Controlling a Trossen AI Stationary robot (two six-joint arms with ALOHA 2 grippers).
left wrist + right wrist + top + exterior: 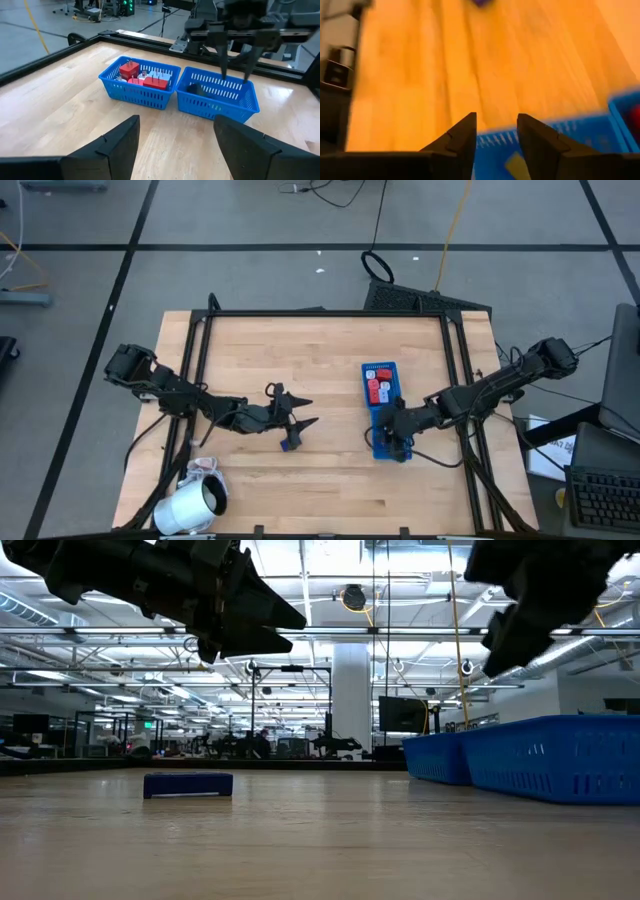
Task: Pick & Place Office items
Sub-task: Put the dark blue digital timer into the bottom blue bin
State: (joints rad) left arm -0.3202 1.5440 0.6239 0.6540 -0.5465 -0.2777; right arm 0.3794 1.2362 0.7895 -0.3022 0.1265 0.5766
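While I scan from the left, taking the blue tray (384,408) as my landmark, the first thing I meet is a big white roll (190,505) at the table's (320,360) near-left corner, well apart from the tray. Next comes the left gripper (307,413), hovering above the wood well left of the tray, its 2 fingers spread wide with nothing between them. Just beside it, on the side toward the table's near edge, lies 1 dark blue block (287,444), flat on the wood and untouched; the low view shows it as a low slab (188,784) with the gripper raised above it. Inside the tray, the far compartment holds red blocks (140,80) with white pieces among them, and the near compartment holds something dark (196,90) I cannot identify. The right gripper (393,430) hangs over that near compartment, fingers (223,57) parted narrowly, gripping nothing.
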